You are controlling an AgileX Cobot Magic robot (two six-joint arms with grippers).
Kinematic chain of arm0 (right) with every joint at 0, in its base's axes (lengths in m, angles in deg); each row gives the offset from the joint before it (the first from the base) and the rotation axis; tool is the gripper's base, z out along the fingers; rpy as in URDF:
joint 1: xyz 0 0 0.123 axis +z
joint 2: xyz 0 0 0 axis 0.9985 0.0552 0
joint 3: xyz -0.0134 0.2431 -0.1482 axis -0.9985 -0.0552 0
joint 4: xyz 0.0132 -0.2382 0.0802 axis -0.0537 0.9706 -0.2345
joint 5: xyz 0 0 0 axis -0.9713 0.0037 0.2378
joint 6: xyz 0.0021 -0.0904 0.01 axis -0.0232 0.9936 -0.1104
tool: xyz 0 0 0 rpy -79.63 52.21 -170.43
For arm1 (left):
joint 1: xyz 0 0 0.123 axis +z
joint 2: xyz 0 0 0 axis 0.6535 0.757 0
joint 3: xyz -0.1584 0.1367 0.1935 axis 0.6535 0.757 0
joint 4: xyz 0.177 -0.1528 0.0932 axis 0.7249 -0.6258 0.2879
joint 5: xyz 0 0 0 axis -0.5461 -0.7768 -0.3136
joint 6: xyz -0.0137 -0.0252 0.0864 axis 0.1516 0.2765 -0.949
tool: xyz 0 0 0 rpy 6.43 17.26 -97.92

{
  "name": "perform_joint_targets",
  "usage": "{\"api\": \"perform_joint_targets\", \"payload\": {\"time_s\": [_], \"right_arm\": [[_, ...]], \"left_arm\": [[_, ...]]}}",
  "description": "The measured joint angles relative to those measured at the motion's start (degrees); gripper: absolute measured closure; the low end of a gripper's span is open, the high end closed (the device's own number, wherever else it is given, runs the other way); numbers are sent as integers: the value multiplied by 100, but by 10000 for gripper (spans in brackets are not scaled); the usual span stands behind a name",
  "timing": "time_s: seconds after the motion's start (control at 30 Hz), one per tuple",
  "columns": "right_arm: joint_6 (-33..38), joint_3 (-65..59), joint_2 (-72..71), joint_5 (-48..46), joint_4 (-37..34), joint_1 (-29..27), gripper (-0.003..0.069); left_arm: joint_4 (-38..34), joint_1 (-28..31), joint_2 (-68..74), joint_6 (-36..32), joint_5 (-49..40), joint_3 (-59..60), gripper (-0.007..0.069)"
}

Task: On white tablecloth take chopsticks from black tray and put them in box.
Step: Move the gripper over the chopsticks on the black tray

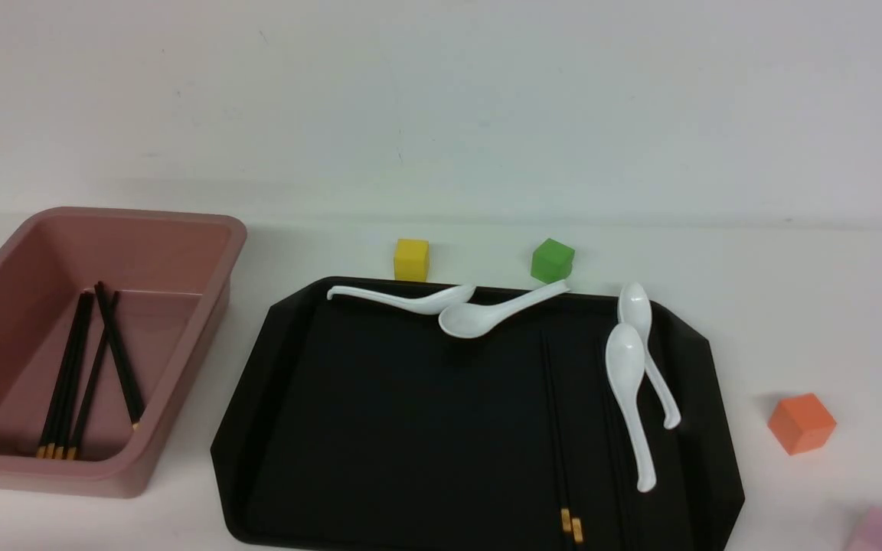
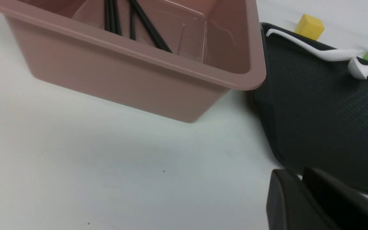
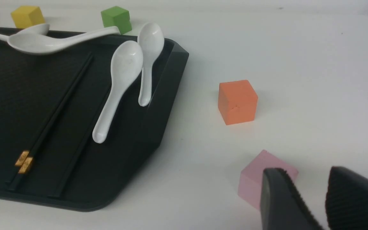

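The black tray (image 1: 410,428) lies mid-table on the white tablecloth (image 1: 793,321). Two chopsticks (image 1: 557,436) lie side by side on its right half, gold bands at the near end. They also show in the right wrist view (image 3: 53,118). The pink box (image 1: 43,471) stands left of the tray with several chopsticks (image 1: 73,375) inside. My left gripper (image 2: 294,175) is shut and empty, low over the cloth by the tray's near left corner. My right gripper (image 3: 305,179) is open and empty, right of the tray. Neither shows in the front view.
Several white spoons (image 1: 628,383) lie along the tray's far and right sides. A yellow cube (image 1: 411,259) and a green cube (image 1: 552,260) stand behind the tray. An orange cube (image 1: 801,422) and a pink cube (image 3: 254,185) stand to its right, the pink one by my right fingers.
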Motion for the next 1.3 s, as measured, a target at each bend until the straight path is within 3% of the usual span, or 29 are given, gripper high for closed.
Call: {"api": "perform_joint_targets", "payload": {"time_s": [0.23, 0.37, 0.5, 0.63, 0.97, 1.23, 1.3], "right_arm": [[0, 0, 0, 0, 0, 0, 417], [-240, 0, 0, 18, -385, 0, 417], [-1216, -17, 0, 47, -2128, 0, 417], [-1663, -30, 0, 41, -3354, 0, 417], [-1777, -34, 0, 709, -4271, 0, 417], [-808, 900, 111, 2096, -4511, 0, 417], [15, 1566, 564, 2320, -4525, 0, 417]], "left_arm": [[0, 0, 0, 0, 0, 0, 534], [0, 0, 0, 0, 0, 0, 531], [0, 0, 0, 0, 0, 0, 529], [0, 0, 0, 0, 0, 0, 524], [0, 0, 0, 0, 0, 0, 513], [6, 0, 0, 0, 0, 0, 511], [6, 0, 0, 0, 0, 0, 511]]}}
